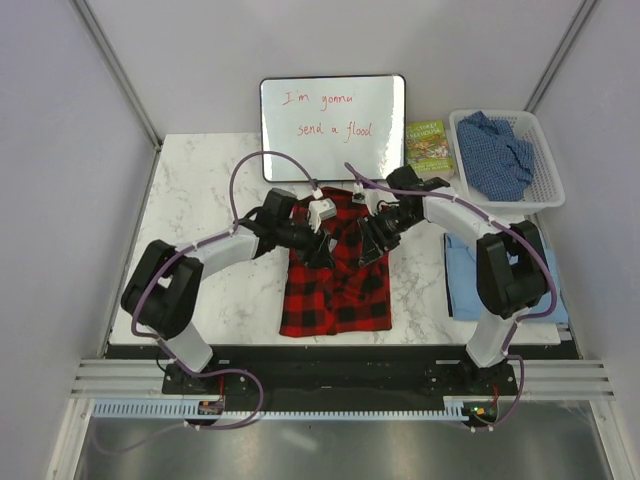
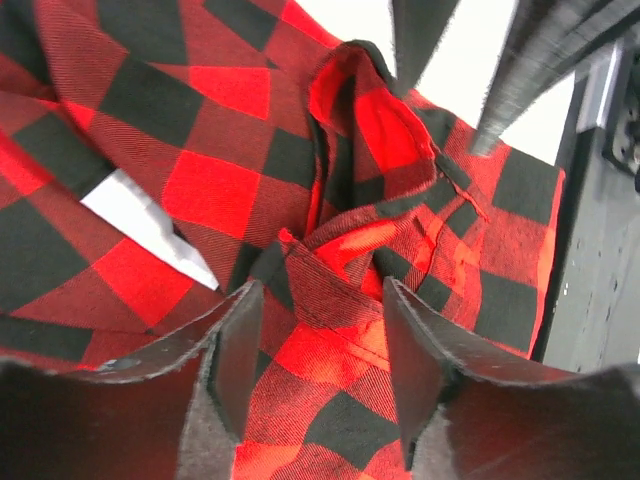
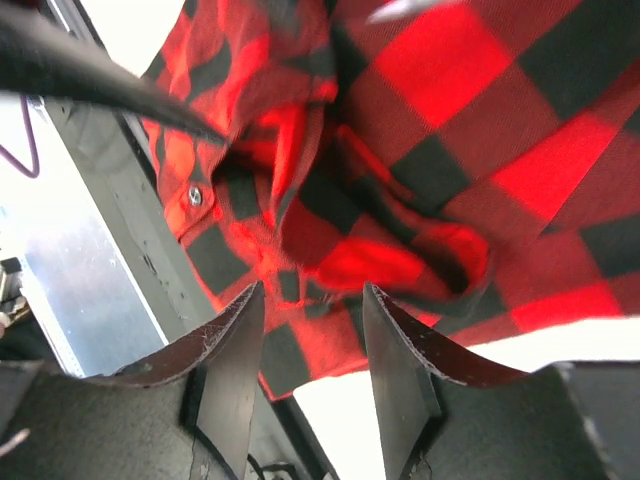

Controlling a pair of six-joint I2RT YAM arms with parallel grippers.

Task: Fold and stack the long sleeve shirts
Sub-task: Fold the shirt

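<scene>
Folding step on the flannel point(image 1: 338, 295), centre of top view: cloth's bunched in the middle btwn both arms. Left gripper point(image 2: 322, 292) & right gripper point(image 3: 312, 292) both spread, nothing pinched, tips just over wrinkles. Best imo: pinch one layer each, lift evenly, lay flat w/o dragging. Light blue shirt point(image 1: 458, 280) lower right; speckled shirt point(image 1: 495, 150) in basket point(image 1: 545, 185), upper right.

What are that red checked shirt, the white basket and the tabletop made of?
Checked shirt: soft woven cloth, likely flannel; a diagonal weave and limp folds show. Basket: probably moulded plastic, with white lattice walls. Tabletop: marble-look, white with grey veins; real stone or laminate, I can't tell.
</scene>
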